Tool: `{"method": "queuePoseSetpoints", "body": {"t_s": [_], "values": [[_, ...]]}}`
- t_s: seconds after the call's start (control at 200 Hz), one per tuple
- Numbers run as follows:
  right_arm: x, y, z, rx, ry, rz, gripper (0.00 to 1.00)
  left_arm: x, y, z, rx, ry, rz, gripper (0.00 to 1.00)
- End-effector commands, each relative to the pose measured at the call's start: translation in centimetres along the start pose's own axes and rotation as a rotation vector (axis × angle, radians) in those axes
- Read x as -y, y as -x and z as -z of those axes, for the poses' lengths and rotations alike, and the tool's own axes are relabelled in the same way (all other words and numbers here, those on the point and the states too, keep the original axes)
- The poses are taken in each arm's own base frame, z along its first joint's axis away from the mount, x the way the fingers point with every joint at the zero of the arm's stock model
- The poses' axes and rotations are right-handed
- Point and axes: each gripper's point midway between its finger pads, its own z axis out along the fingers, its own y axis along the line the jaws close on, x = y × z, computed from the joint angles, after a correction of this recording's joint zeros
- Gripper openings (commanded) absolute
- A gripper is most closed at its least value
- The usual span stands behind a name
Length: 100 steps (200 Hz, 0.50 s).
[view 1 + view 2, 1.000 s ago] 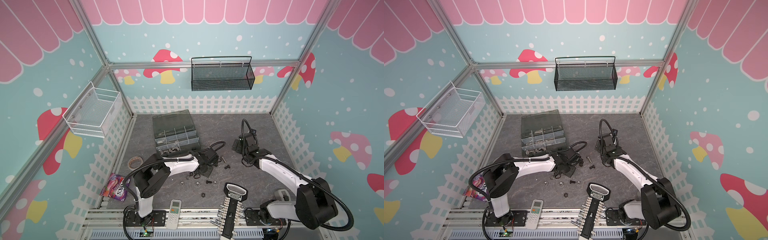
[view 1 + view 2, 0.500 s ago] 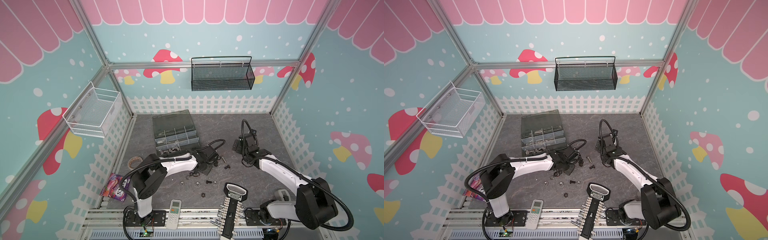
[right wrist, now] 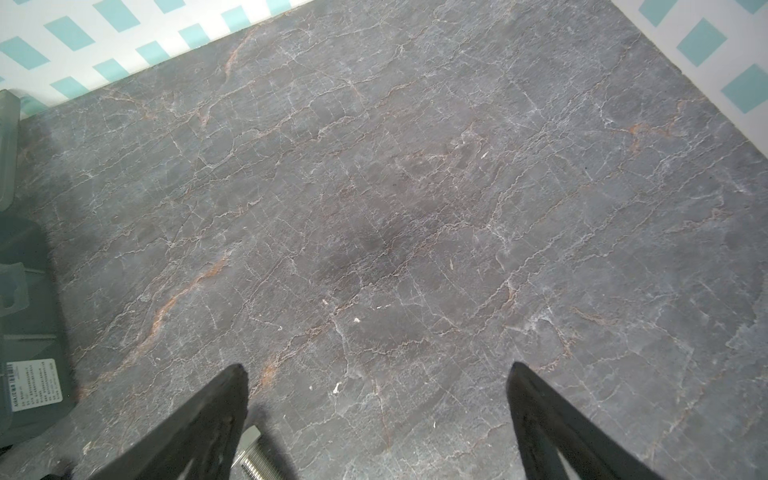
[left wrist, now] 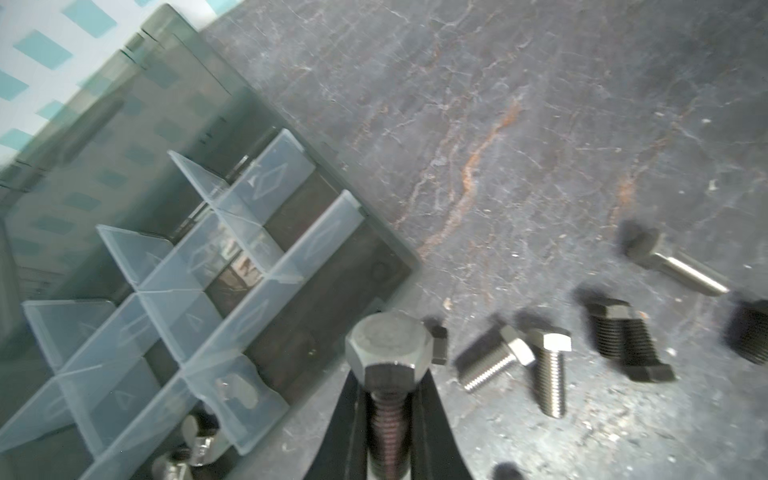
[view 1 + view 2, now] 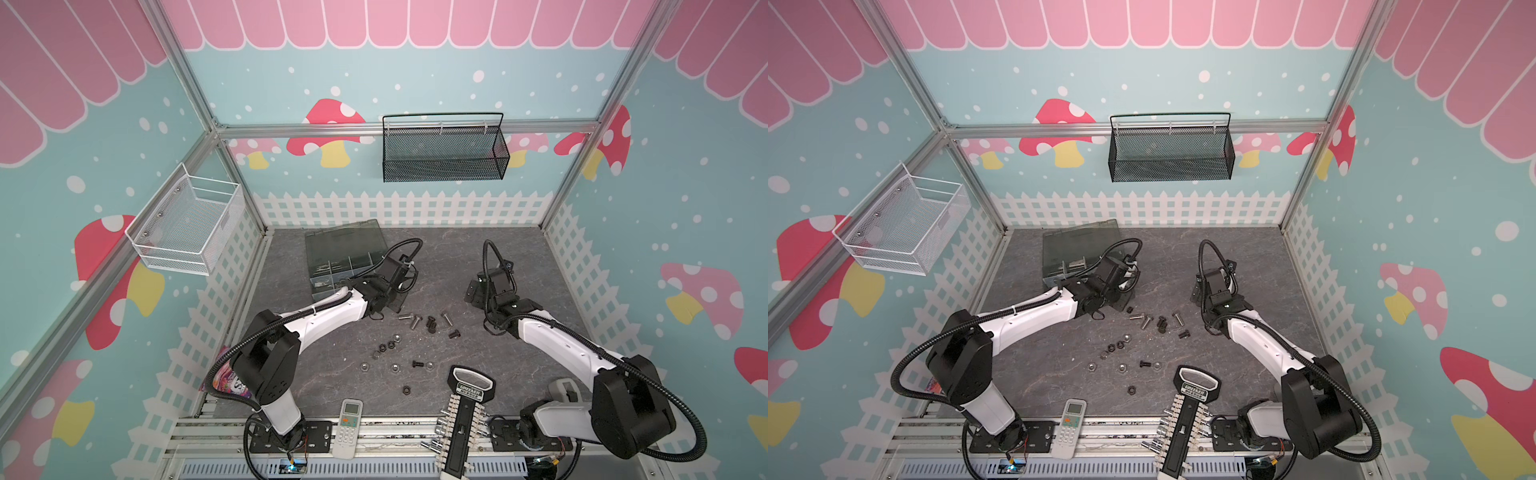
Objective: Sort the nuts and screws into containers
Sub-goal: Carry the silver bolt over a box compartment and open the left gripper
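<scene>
Left end effector [image 4: 390,384] is clamped narrow on a silver screw [image 4: 388,347]. The shank sits between the fingers with the hex head out front, just beside a corner of the organizer box [image 4: 392,255], above the table [image 4: 519,124]. Right end effector [image 3: 376,370] is spread wide with nothing in it, over bare table.

Front edge: remote control [image 5: 349,422], socket rack [image 5: 463,419].

Next back: loose nuts [image 5: 390,345] scattered mid-table, silver and black.

Behind those: loose screws [image 5: 414,323], silver and black, lying flat near the left end effector.

Farther: the box's compartments [image 4: 266,183], split by pale dividers. One near the held screw has a few silver pieces [image 4: 235,390], too blurred to name. Lid [image 5: 343,239] stands open behind.

Walls: black mesh basket [image 5: 444,162] at back, white wire basket [image 5: 187,224] at side.
</scene>
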Motion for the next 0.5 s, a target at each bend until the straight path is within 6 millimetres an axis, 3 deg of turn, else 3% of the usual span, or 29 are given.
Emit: {"method": "queuePoseSetpoints", "body": {"t_s": [0.0,0.145,0.495], "values": [[0.2,-0.1,0.2,0.001,-0.010,-0.015,0.98,-2.2,2.1,0.2,0.093,0.043,-0.124,0.00],[-0.1,0.1,0.2,0.003,-0.007,-0.011,0.98,-3.5,2.3,-0.9,0.102,0.007,-0.178,0.00],[-0.3,0.2,0.1,-0.004,-0.003,-0.012,0.98,-2.7,1.2,-3.6,0.074,-0.173,-0.266,0.00]]}}
